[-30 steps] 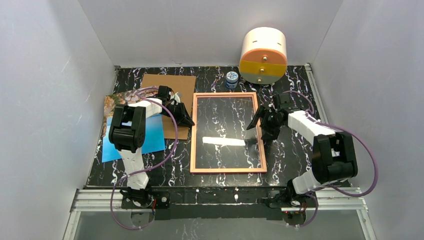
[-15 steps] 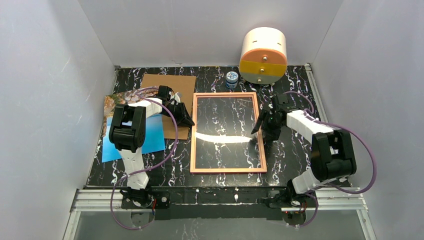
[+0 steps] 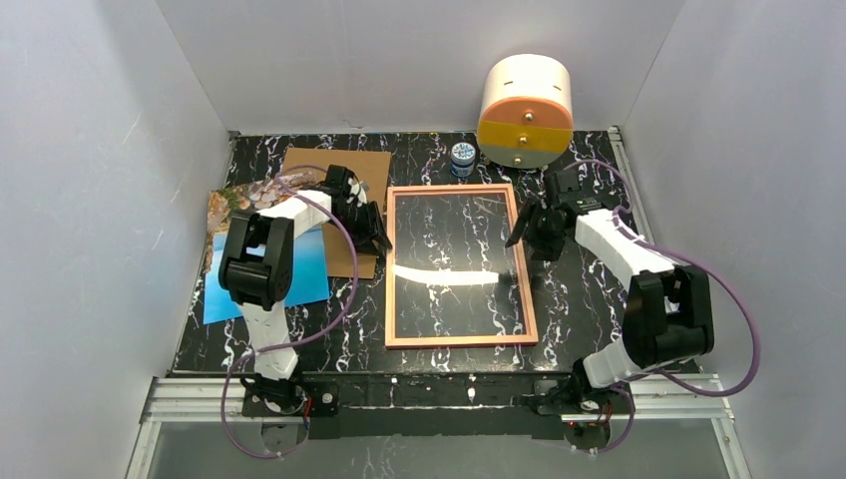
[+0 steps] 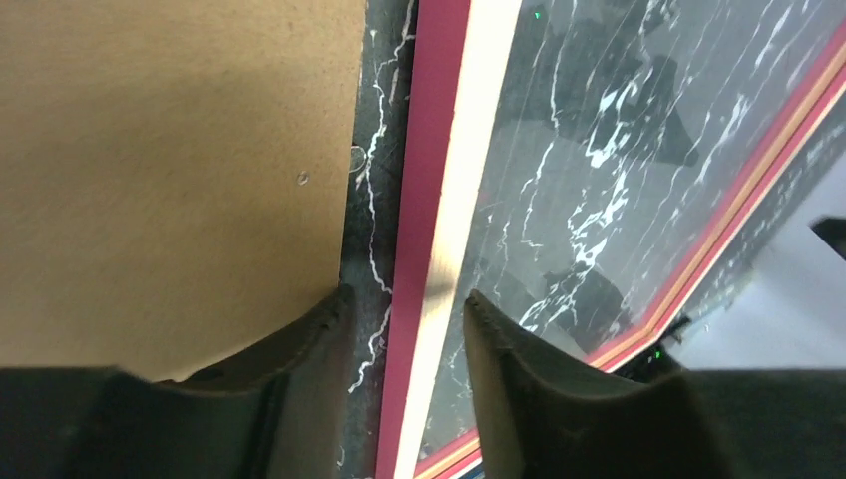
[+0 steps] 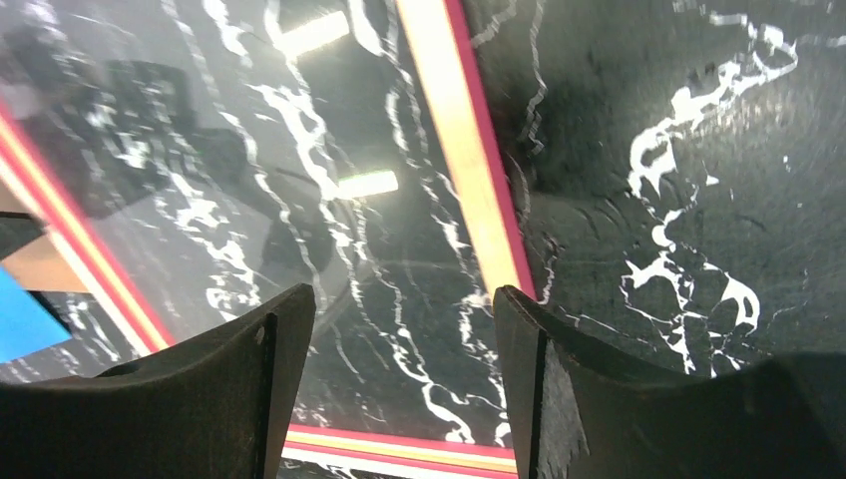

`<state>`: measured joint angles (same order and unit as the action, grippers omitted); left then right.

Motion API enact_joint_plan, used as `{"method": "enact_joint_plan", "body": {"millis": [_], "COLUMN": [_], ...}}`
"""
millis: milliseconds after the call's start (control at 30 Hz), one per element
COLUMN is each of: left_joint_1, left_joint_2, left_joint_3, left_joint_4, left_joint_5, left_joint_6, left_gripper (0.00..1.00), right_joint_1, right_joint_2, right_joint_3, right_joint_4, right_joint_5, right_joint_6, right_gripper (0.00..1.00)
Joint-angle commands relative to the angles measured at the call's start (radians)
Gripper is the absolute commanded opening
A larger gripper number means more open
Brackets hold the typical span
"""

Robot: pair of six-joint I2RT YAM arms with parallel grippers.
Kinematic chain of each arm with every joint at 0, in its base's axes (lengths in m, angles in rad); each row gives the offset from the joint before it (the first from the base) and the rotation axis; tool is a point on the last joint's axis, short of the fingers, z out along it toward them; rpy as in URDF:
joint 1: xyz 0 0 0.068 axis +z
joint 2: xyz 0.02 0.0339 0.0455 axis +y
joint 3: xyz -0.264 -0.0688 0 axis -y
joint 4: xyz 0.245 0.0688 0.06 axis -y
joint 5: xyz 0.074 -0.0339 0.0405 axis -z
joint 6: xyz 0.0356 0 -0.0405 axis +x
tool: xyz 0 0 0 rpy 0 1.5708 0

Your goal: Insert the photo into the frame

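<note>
The frame [image 3: 390,269] lies flat mid-table, tan-orange rim up, with the marble showing through its pane. The photo [image 3: 221,291] lies face up at the left, partly under my left arm. My left gripper [image 3: 382,238] is open at the frame's left rim. In the left wrist view the left gripper [image 4: 404,299] straddles that rim [image 4: 439,180], one finger over the table and one over the pane. My right gripper [image 3: 525,238] is open and empty over the frame's right rim. In the right wrist view the right gripper [image 5: 399,299] hangs over the pane beside that rim [image 5: 454,130].
A brown cardboard backing board [image 3: 344,172] lies just left of the frame, also in the left wrist view [image 4: 170,160]. A small blue-lidded jar [image 3: 462,158] and a cream, orange and yellow cylinder box [image 3: 526,108] stand at the back. White walls close in both sides.
My left gripper has opened wider at the frame's left rim. My right gripper has moved back along the right rim. The frame has shifted slightly right.
</note>
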<state>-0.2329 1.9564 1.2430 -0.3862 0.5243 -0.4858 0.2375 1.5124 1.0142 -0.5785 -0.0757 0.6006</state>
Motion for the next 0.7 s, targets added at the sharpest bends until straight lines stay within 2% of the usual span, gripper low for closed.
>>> {"method": "enact_joint_plan", "body": {"millis": [0, 133, 333, 500, 667], "left_joint_1": [0.004, 0.012, 0.105, 0.228, 0.367], "left_joint_2": [-0.12, -0.177, -0.299, -0.302, -0.298], "left_joint_3": [0.122, 0.17, 0.117, 0.033, -0.044], "left_joint_4": [-0.169, -0.219, -0.209, -0.131, -0.139], "left_joint_5": [-0.232, -0.293, -0.568, -0.644, -0.715], "left_joint_6": [0.072, 0.093, 0.088, 0.037, 0.017], "left_gripper": [0.47, 0.58, 0.65, 0.59, 0.41], "right_joint_1": [0.022, 0.1, 0.304, 0.462, 0.599], "right_joint_2": [-0.056, -0.001, 0.16, 0.333, 0.484], "right_joint_3": [0.082, 0.136, 0.247, 0.325, 0.458], "right_joint_4": [0.033, 0.111, 0.266, 0.413, 0.436], "right_joint_5": [-0.025, -0.127, -0.243, -0.353, -0.361], "right_joint_6": [0.022, 0.065, 0.224, 0.431, 0.503], "right_gripper": [0.75, 0.76, 0.76, 0.76, 0.71]}}
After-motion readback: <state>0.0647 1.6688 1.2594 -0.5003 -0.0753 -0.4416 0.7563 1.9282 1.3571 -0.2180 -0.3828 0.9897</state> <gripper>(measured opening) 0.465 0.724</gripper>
